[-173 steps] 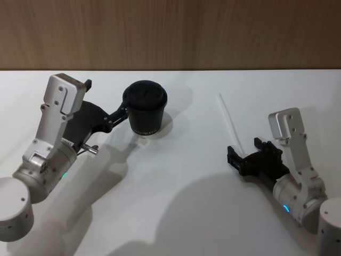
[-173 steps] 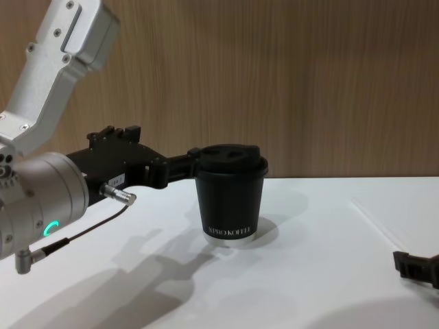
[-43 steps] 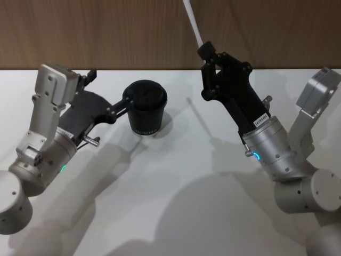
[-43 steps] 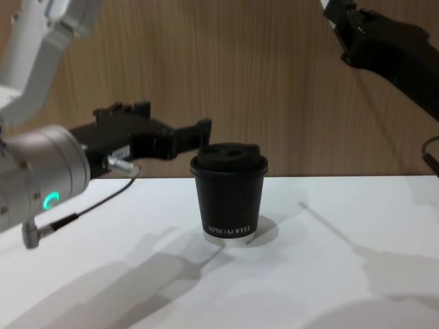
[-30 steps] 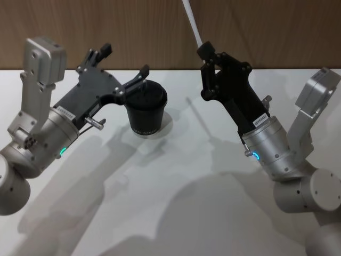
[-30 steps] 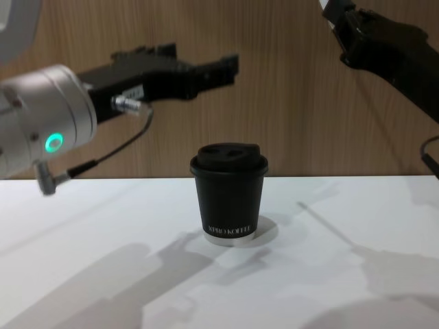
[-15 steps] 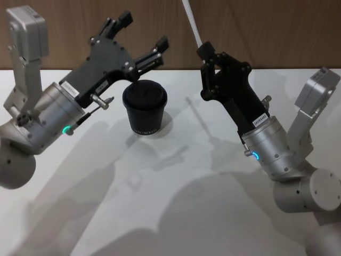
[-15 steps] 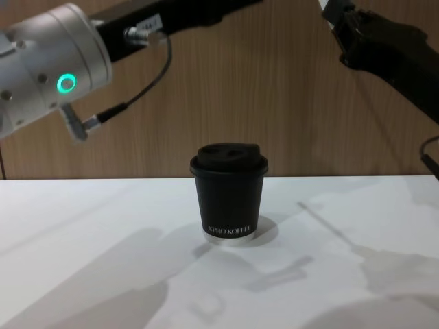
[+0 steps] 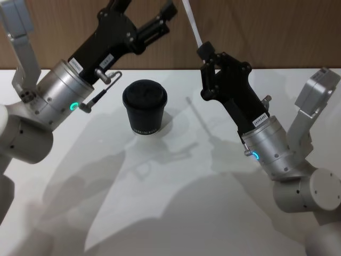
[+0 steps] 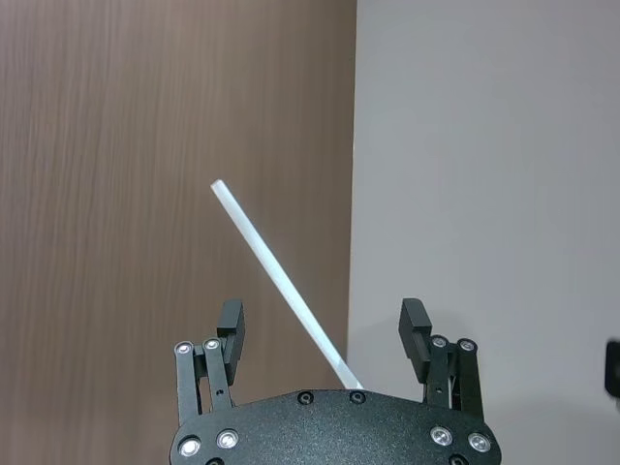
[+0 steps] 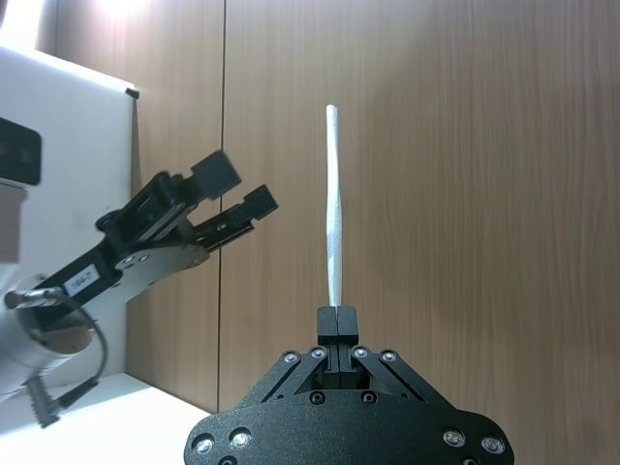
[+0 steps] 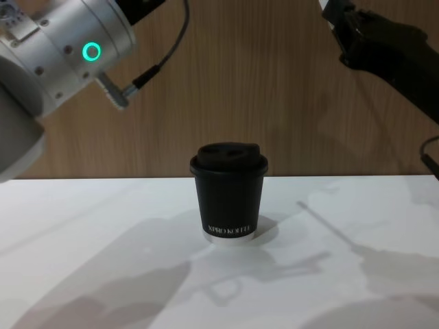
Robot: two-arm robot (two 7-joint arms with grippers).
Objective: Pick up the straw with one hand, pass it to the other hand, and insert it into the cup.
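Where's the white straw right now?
In the head view the straw is up in the air on the robot's right, pinched at its lower end by the right gripper, higher than the cup; the open left gripper is just to its left.

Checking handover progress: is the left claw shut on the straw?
No, the left claw is open in its wrist view, fingers wide apart and clear of the straw, which the right claw grips.

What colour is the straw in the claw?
White. The thin, straight plastic straw shows best in the right wrist view.
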